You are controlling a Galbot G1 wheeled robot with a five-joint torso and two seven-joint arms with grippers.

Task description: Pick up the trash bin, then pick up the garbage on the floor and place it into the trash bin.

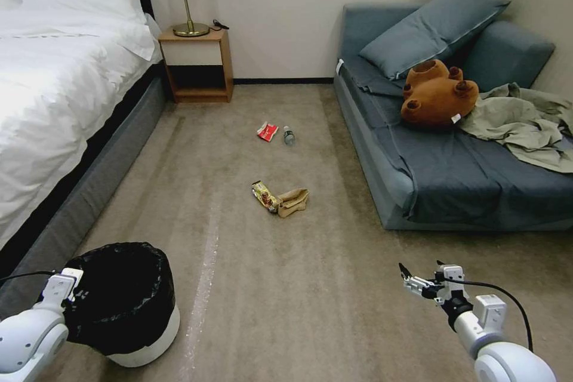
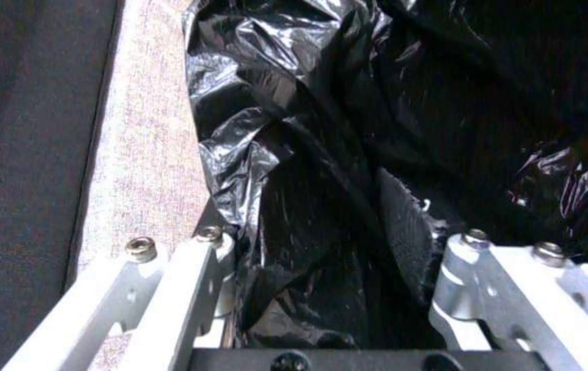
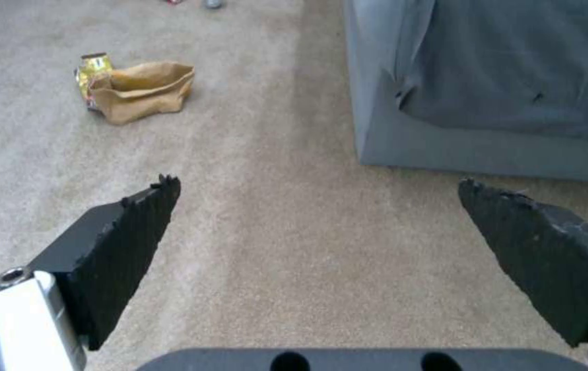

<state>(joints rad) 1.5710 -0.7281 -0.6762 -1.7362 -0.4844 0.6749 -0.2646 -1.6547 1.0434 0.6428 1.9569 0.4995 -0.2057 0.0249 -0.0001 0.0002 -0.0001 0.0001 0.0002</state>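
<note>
Trash bin (image 1: 143,334): small round white tub w/ glossy crinkled black bag (image 2: 349,154) draped over rim, on beige short-pile carpet (image 1: 310,286) beside grey bed base, lower left of head view. Left gripper (image 1: 67,286) at bin's rim on bed side; in left wrist view, metal finger links straddle the bunched bag film, but can't tell whether clamped or loose.

Right gripper (image 3: 314,206) low over bare carpet near sofa corner, black ribbed wedge pads (image 3: 122,242) wide apart, holding nothing.

Garbage mid-floor, well apart from bin: crumpled brown paper bag (image 1: 293,201) touching long gold-brown wrapper (image 1: 264,196); farther off, flat red-and-white packet (image 1: 268,131) just beside small clear bottle (image 1: 289,135) lying down.

Blue-grey fabric sofa (image 1: 441,173) at right w/ pillow, brown plush bear (image 1: 436,94), rumpled olive cloth.
</note>
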